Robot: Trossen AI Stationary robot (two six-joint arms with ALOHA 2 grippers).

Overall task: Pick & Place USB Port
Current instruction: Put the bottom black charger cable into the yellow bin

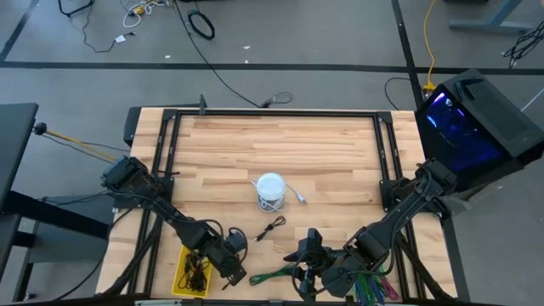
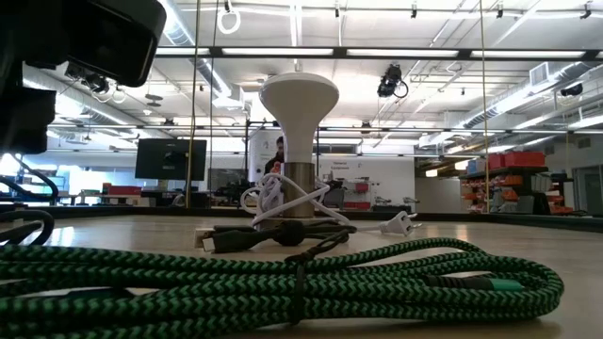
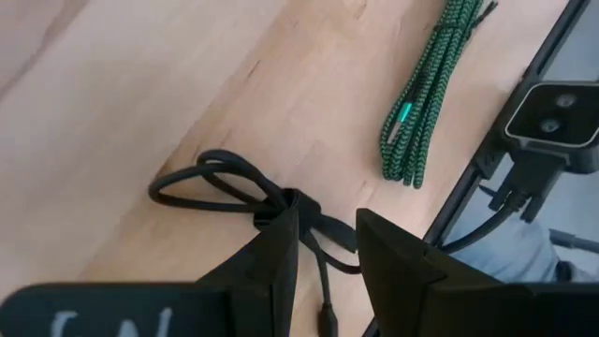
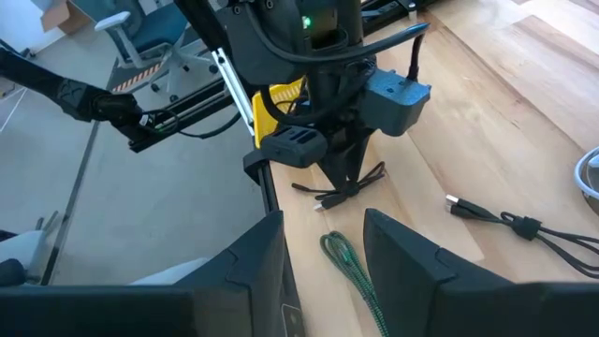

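A small black cable bundle (image 3: 234,187), tied at its middle, lies flat on the wooden table near its near edge; it also shows in the right wrist view (image 4: 342,192). My left gripper (image 3: 323,220) points down over it, open by a narrow gap, one finger on each side of the tie; it shows in the high view (image 1: 235,272). My right gripper (image 4: 323,234) is open and empty well above a green braided cable (image 4: 351,267), which lies near the table's near edge (image 1: 276,274). A second black cable (image 1: 270,228) lies loose at mid-table. My left gripper has its fingers on either side of the black cable's tied middle (image 3: 292,204), coming from above. Wood shows between the fingers and the strands. The cable lies flat on the table. I cannot tell whether a fingertip touches it.
A yellow tray (image 1: 189,274) holding black cables sits at the near left corner, beside my left gripper. A white lamp-shaped thing (image 1: 270,191) wrapped in white cord stands at mid-table. Black frame rails (image 1: 161,161) run along the table's sides. Bare wood lies toward the far edge.
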